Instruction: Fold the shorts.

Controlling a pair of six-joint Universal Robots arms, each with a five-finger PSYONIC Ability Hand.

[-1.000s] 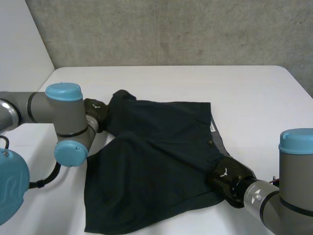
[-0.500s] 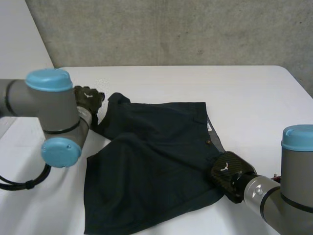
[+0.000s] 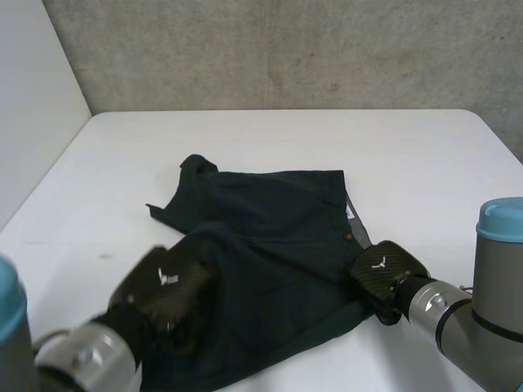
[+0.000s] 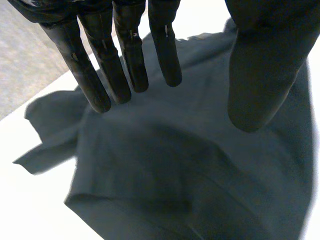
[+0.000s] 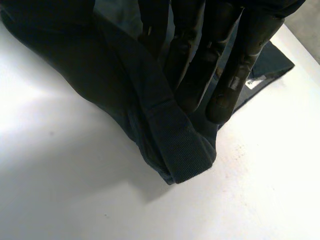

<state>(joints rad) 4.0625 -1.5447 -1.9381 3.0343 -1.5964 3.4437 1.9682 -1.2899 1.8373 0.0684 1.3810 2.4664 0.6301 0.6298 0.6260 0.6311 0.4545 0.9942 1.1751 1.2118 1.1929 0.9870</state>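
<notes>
The shorts (image 3: pixel 270 245) lay dark and spread out in the middle of the white table (image 3: pixel 270 139), with one leg corner turned up at their 10 o'clock. A grey wall (image 3: pixel 286 49) stood behind the table at 12 o'clock.

The left hand (image 3: pixel 163 287) hung over the shorts at their 7 o'clock. Seen from its wrist, its fingers (image 4: pixel 127 60) were straight and spread, the thumb (image 4: pixel 260 70) well apart from them. Cloth lay below, and the hand held nothing.

The right hand (image 3: pixel 382 271) sat at the shorts' 4 o'clock edge. From its wrist we saw the waistband (image 5: pixel 175 135) folded over and clamped between its fingers (image 5: pixel 235 60) and the rest of the hand. The fold ended just past the fingertips.

A small white label (image 3: pixel 351 211) showed inside the waistband at the shorts' 3 o'clock. It also showed beside the right hand's outermost finger in its wrist view. We could not read any writing on it.

A button (image 3: pixel 346 238) sat just below the label, toward 4 o'clock. Each hand bore a small white emblem (image 3: pixel 377 263) on its back, and we could make out no letters in it.
</notes>
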